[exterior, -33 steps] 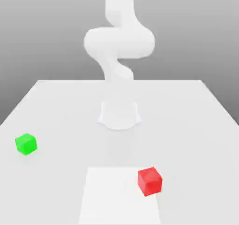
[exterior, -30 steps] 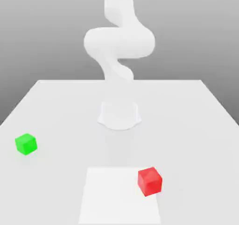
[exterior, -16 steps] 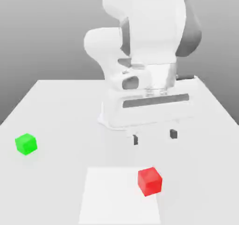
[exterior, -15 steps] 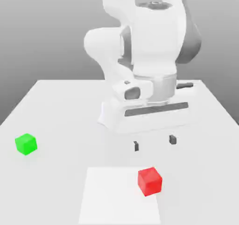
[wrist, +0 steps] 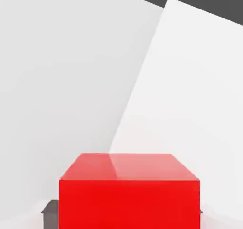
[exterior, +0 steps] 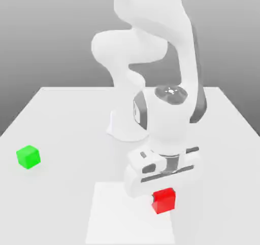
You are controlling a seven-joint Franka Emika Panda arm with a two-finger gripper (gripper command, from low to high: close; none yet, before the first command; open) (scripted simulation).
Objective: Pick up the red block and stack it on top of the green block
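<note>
**Gripper closed on the red block at the near edge of the table**

Nearest to us in the exterior view lies a brighter white square patch (exterior: 109, 218) on the table (exterior: 61, 117). At the patch's three o'clock edge sits the red block (exterior: 164, 201), resting on the surface, its upper part hidden behind the hand. We see the gripper (exterior: 163, 192) lowered straight onto this block, the white hand body directly above it at twelve o'clock. In the hand view the red block (wrist: 129, 195) fills the lower middle, and we make out a dark fingertip (wrist: 49, 208) pressed against one of its side faces, with a sliver of the opposite one at the far side. The jaws are drawn in against the cube's two sides, so we read the hand as clamped on the red block, which sits on the table.

Farther back, at about nine o'clock from the red block and well apart from it, stands the green block (exterior: 28, 156), alone on the bare table near the exterior view's left edge.

Farthest from us, at twelve o'clock from the hand, the white arm (exterior: 152, 41) rises from its round base (exterior: 118, 125) at the middle of the table and bends forward over the hand.
</note>
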